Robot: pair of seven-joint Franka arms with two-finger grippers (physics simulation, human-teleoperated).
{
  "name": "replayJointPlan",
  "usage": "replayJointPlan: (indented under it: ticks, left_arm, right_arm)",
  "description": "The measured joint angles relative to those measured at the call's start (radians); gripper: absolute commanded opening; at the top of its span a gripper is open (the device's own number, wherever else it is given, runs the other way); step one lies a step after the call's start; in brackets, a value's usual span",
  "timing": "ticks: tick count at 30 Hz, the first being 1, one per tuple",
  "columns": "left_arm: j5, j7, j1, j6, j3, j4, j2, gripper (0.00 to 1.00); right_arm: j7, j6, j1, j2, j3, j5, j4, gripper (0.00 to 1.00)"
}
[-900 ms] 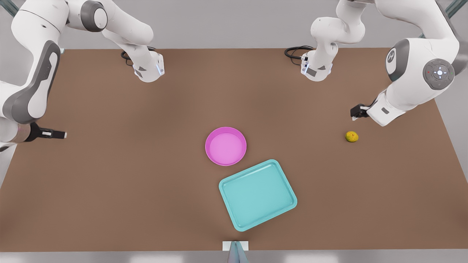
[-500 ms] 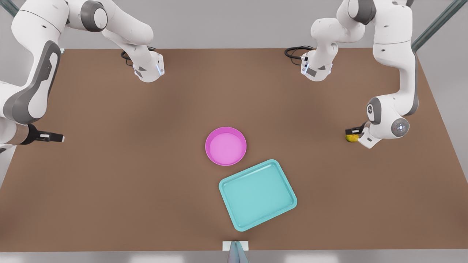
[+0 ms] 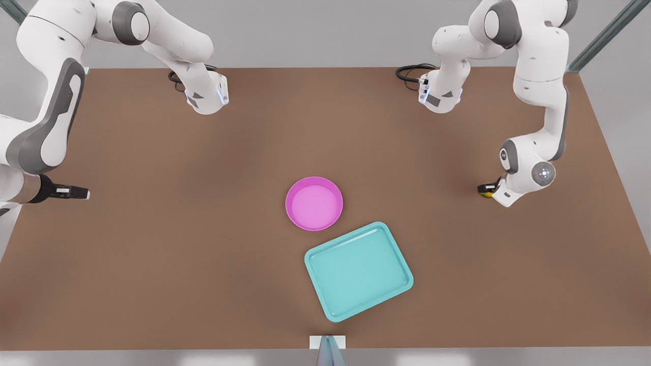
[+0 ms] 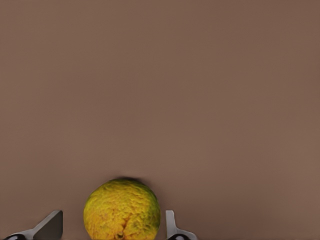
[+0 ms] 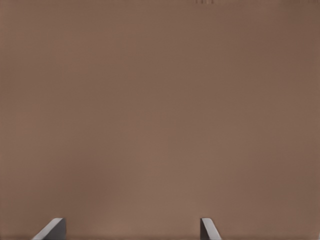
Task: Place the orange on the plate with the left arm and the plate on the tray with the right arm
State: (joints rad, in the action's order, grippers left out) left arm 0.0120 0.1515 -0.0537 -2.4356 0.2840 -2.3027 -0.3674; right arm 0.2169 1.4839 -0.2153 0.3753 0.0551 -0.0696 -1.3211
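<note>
1. Nothing is placed yet. The small bumpy yellow-orange fruit, the orange (image 4: 122, 209), sits on the brown table (image 3: 152, 254) at the front view's right, between the spread fingers of the left gripper (image 4: 112, 225), not yet clamped.
2. The round pink plate (image 3: 314, 203) lies empty at centre, just beside the teal rectangular tray (image 3: 358, 271) below it.
3. The right gripper (image 5: 132, 229) waits at the far left, jaws apart over bare table.
4. Nothing blocks the way from orange to plate.

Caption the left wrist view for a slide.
Left gripper open around the orange on the brown table, fingers not yet closed.
</note>
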Motion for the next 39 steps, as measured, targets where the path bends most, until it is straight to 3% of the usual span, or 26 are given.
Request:
replayJointPlan:
  ticks: [8,11,13,20,22,25,29,32,39]
  left_arm:
    - [-0.004,0.025,0.001,-0.013,-0.005,0.0,-0.035,1.0]
    - [-0.007,0.03,0.001,-0.015,-0.005,0.0,-0.04,0.81]
    - [-0.009,0.033,0.002,-0.016,-0.006,0.0,-0.043,0.77]
    - [-0.015,0.036,-0.012,-0.002,-0.023,0.001,-0.009,0.73]
    - [-0.022,0.027,-0.114,0.039,-0.049,0.019,0.066,0.73]
    - [-0.033,-0.037,-0.374,0.123,-0.184,0.177,0.047,0.73]
    - [-0.083,-0.217,-0.693,0.251,-0.287,0.624,-0.225,0.73]
    - [-0.111,-0.351,-0.748,0.309,-0.31,0.732,-0.32,0.73]
    - [-0.173,-0.595,-0.762,0.333,-0.313,0.758,-0.351,0.74]
  right_arm:
    - [0.007,0.001,0.0,0.0,0.0,0.001,0.0,1.0]
    - [0.009,0.001,-0.002,0.0,0.0,0.002,0.0,1.0]
    - [0.01,0.001,-0.002,0.0,0.0,0.003,0.0,1.0]
    - [0.013,0.002,-0.001,0.002,0.0,0.006,0.001,1.0]
    - [0.014,0.002,-0.002,0.002,0.0,0.006,0.0,1.0]
    - [0.015,0.001,-0.002,0.001,-0.001,0.007,-0.016,1.0]
    - [0.014,0.021,0.013,0.009,-0.012,0.078,-0.203,1.0]
    - [0.01,0.079,0.046,0.024,-0.021,0.153,-0.275,1.0]
    - [0.003,0.244,0.056,0.081,-0.023,0.324,-0.335,1.0]
